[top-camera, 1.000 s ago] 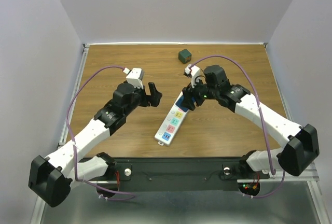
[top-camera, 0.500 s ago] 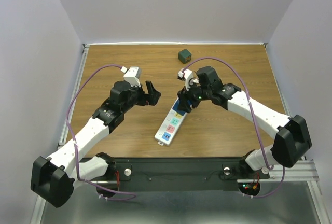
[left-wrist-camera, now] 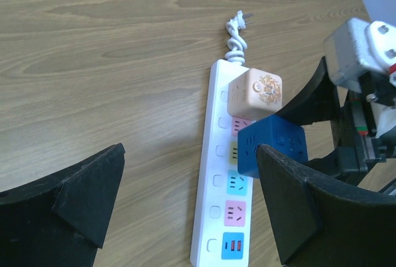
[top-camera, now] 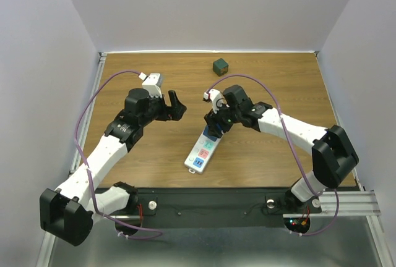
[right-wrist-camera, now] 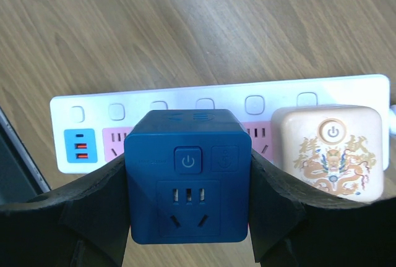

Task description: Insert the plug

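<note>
Plug cube of blue plastic (right-wrist-camera: 188,183), with a power-symbol button and a socket face, sits low centre in the right wrist view. The right gripper (right-wrist-camera: 185,214) pinches it over the white plastic power strip (right-wrist-camera: 216,94). To its right, a beige dragon-printed cube (right-wrist-camera: 328,149) sits on the strip. The left gripper (top-camera: 177,104) gapes wide.
</note>
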